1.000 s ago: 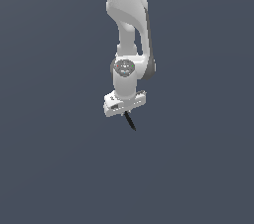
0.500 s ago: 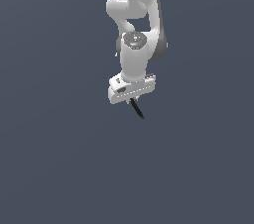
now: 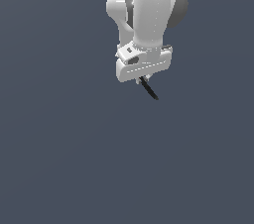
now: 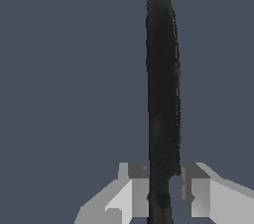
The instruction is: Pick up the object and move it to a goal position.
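The object [image 3: 150, 89] is a knife with a long black blade that juts down and toward the exterior view's right from under the white hand. My gripper [image 3: 143, 78] is shut on the object, held high in the exterior view. In the wrist view the object [image 4: 162, 94] runs long and black away from the camera, clamped between the two grey fingers [image 4: 133, 188]. Only a sliver of red shows at its held end, between the fingers. The fingertips are mostly hidden under the hand in the exterior view.
A plain dark blue-grey surface [image 3: 74, 158] fills both views. The white arm [image 3: 154, 5] rises out of the top of the exterior view.
The arm has moved toward the exterior view's right and nearer the camera, carrying the object with it. The grip stays shut.
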You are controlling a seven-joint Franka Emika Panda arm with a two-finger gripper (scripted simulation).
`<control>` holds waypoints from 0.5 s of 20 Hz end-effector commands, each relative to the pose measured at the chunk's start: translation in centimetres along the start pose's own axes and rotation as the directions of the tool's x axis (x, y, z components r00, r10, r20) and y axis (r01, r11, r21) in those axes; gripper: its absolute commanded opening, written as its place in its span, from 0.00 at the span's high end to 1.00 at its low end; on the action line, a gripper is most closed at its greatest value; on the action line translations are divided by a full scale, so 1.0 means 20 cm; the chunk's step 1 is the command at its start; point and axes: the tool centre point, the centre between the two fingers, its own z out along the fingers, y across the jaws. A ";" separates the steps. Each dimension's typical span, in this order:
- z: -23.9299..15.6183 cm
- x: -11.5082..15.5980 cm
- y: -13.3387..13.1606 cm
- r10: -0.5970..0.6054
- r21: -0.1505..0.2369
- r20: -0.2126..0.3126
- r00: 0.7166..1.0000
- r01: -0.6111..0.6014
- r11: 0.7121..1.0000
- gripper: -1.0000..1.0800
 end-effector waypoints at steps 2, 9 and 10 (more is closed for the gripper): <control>-0.19 0.01 -0.06 0.000 0.000 0.001 1.000 0.000 1.000 1.00; -0.56 0.03 -0.18 0.000 0.000 0.001 1.000 0.000 1.000 1.00; -0.61 0.04 -0.20 0.001 0.001 0.001 1.000 -0.001 1.000 1.00</control>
